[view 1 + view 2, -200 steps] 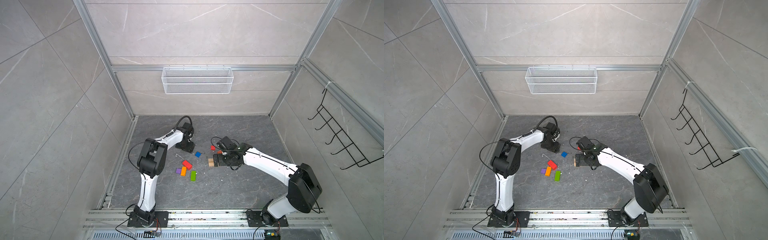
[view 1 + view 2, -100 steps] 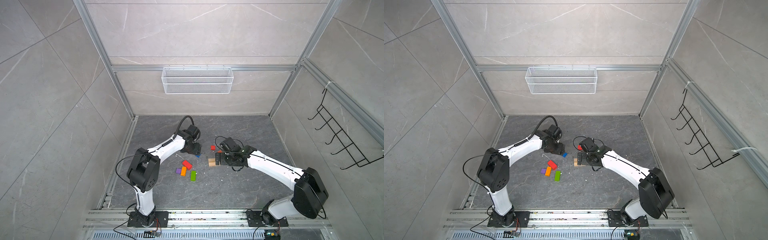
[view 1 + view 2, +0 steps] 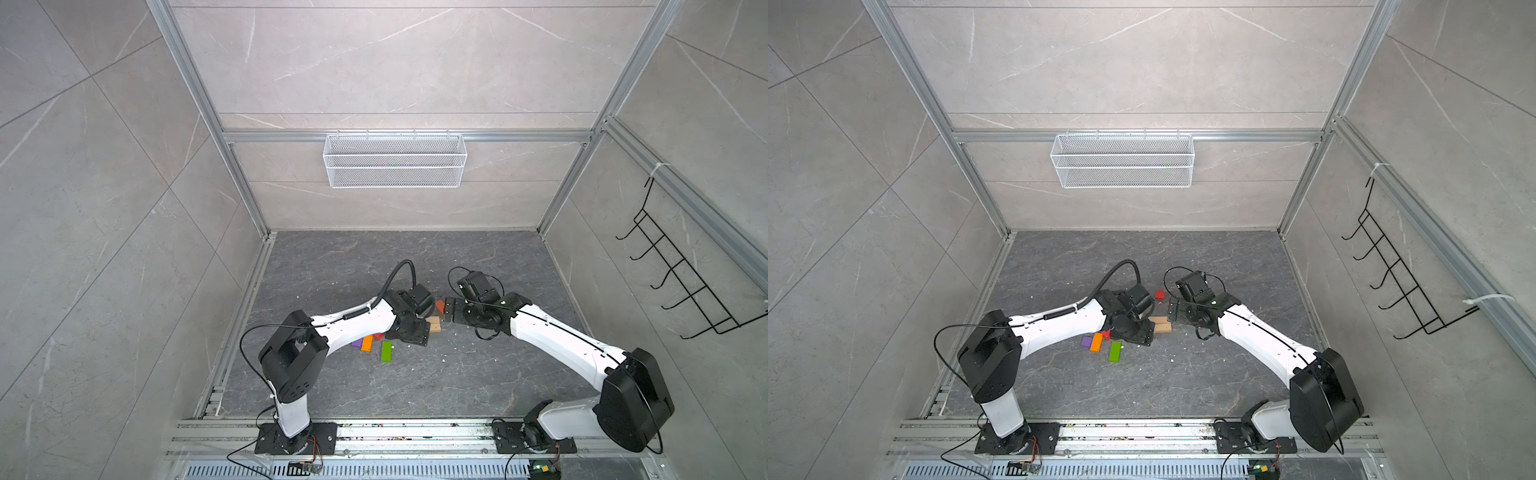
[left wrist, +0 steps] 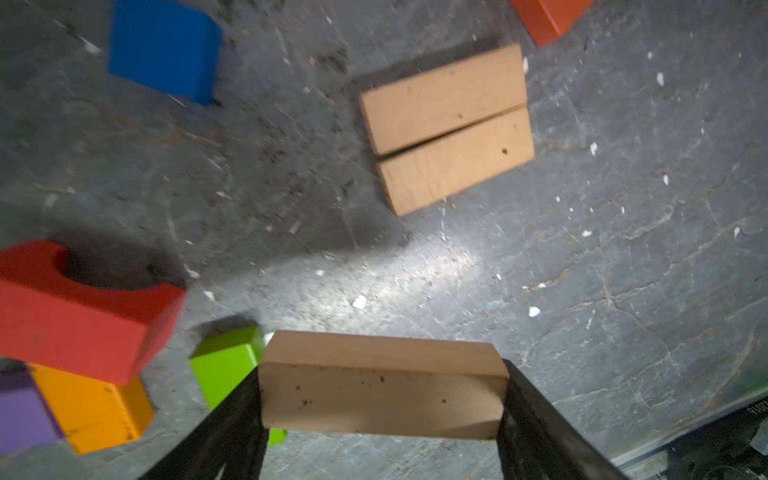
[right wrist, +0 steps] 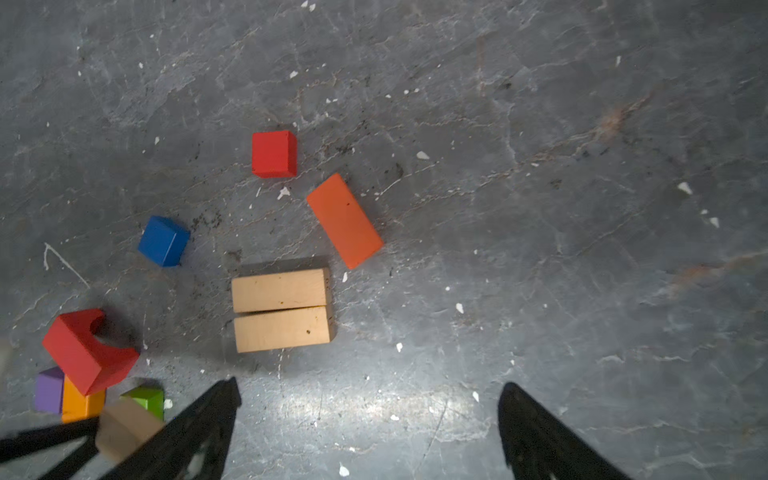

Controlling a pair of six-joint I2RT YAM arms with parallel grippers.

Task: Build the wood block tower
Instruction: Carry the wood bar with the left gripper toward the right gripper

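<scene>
My left gripper (image 4: pixel 382 399) is shut endwise on a plain tan bar (image 4: pixel 382 386), held above the floor beside the green bar (image 4: pixel 224 365). Two tan bars (image 5: pixel 282 309) lie side by side on the floor as a flat base (image 3: pixel 435 324). Just right of that pair, my right gripper (image 5: pixel 368 399) is open and empty (image 3: pixel 446 309). Loose wood blocks lie around: a blue cube (image 5: pixel 163 241), a red cube (image 5: pixel 274 153), an orange-red bar (image 5: pixel 345 220), a red arch block (image 5: pixel 87 353), an orange bar (image 3: pixel 1096 342) and a purple cube (image 3: pixel 1086 341).
The red arch leans on the orange bar and purple cube in a tight cluster left of the base. A white wire basket (image 3: pixel 394 160) hangs on the back wall, and a black hook rack (image 3: pixel 681 282) on the right wall. White specks dot the grey floor.
My left arm has swung from the back left toward the front right, ending beside the tan pair. My right gripper has drawn back slightly to the right of the pair and stays open.
</scene>
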